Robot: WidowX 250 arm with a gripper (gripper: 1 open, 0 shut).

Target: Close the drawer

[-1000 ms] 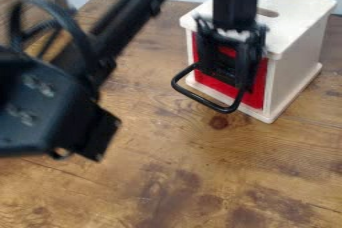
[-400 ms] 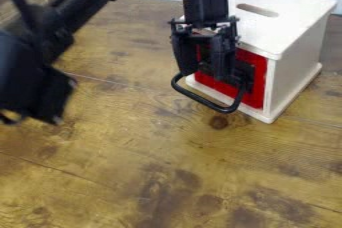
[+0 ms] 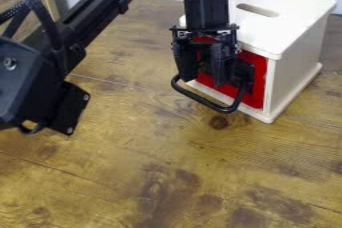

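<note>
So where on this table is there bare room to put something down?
The wide stretch of table in front of the box, from the handle to the near edge, is bare. Crowded: right at the red drawer, where the open fingers sit, and the left side under the arm.

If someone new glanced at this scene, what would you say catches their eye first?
Probably the red drawer in the pale wooden box at upper right, with its big black loop handle sticking out. Right in front hangs the black gripper, fingers open, on the worn wooden table.
</note>
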